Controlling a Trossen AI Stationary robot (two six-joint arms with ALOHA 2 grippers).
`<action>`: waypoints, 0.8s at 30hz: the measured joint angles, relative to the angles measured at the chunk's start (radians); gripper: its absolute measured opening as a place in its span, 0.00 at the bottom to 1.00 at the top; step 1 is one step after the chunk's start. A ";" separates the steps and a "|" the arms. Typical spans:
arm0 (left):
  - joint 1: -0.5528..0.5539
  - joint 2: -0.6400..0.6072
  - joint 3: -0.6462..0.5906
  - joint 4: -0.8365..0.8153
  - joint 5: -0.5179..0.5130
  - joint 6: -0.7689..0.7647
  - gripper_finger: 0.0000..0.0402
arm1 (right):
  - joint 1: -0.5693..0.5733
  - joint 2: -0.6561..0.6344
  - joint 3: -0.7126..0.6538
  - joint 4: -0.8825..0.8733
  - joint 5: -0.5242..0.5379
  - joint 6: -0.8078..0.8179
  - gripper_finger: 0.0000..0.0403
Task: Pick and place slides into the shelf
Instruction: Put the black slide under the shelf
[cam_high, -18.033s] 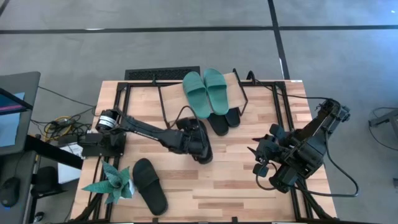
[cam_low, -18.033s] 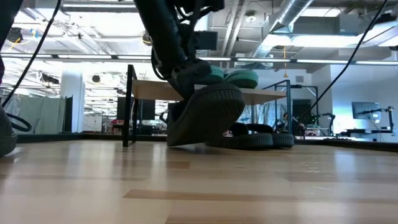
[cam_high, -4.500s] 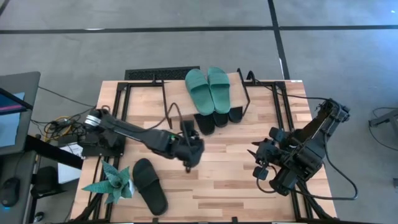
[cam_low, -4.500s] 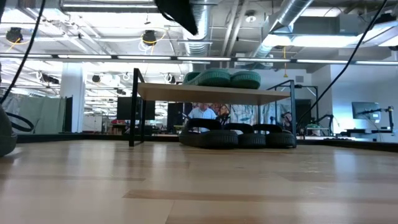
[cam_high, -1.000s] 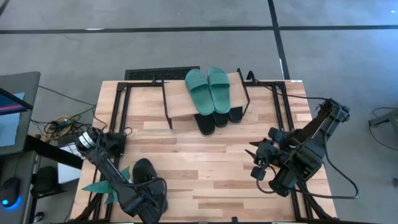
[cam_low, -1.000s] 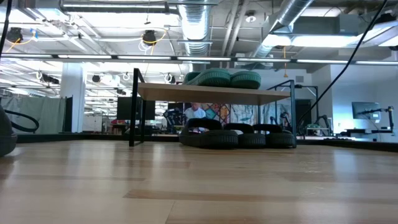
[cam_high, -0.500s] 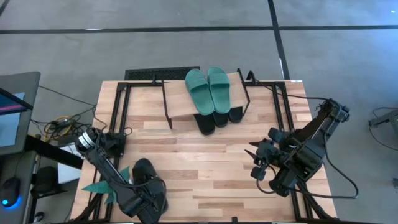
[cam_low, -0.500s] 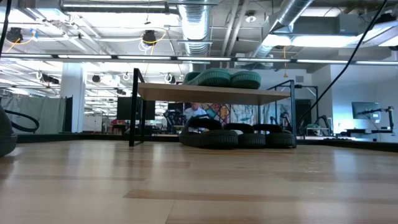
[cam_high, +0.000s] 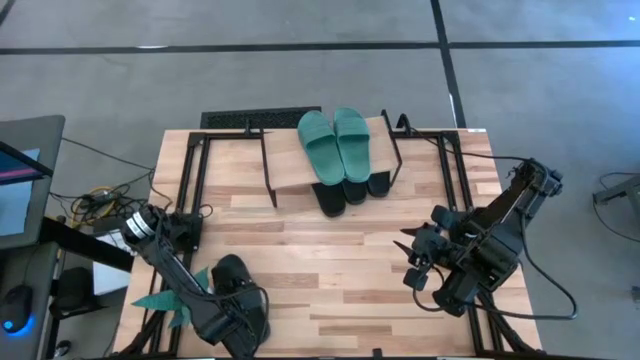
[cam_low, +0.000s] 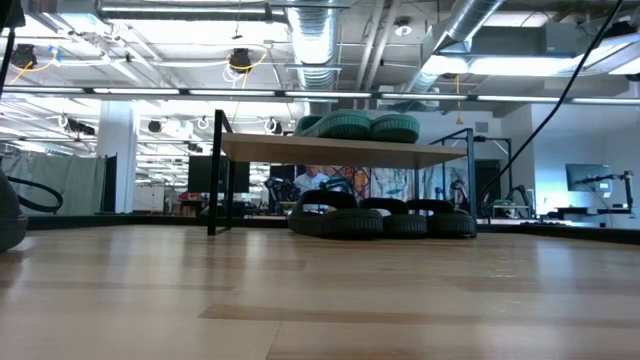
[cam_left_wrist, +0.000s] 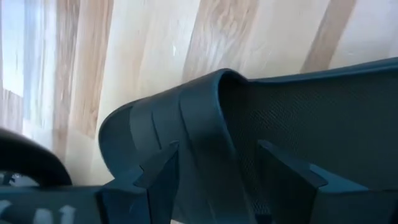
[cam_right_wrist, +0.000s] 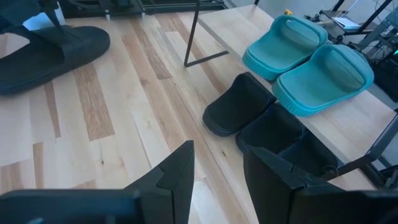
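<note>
Jaws of the left gripper (cam_left_wrist: 214, 177) stand wide, straddling the strap of the last black slide (cam_high: 232, 275) at the table's (cam_high: 330, 260) near left corner; over the past seconds this arm swung there from mid-table, so a final pick looks imminent. Three matte black slides (cam_high: 347, 190) lie under the shelf (cam_high: 290, 160), two teal ones (cam_high: 336, 142) on top. Near the right edge, the right gripper (cam_right_wrist: 217, 171) waits, jaws parted, empty.

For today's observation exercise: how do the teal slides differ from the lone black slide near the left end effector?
The teal slides lie as a pair on top of the shelf; the black slide lies alone on the table. The teal slides are untouched; the left end effector straddles the black slide's strap, open. Both share the wide-strap shape.
</note>
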 joint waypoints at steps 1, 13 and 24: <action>0.000 0.000 -0.008 0.006 0.000 -0.002 0.48 | 0.000 0.000 0.000 -0.001 0.000 -0.001 0.32; 0.011 0.000 -0.043 -0.008 0.011 -0.024 0.34 | -0.001 0.000 0.000 -0.004 0.000 0.000 0.32; 0.013 0.000 -0.032 -0.033 -0.024 -0.033 0.01 | -0.010 0.000 0.000 -0.003 0.000 0.000 0.32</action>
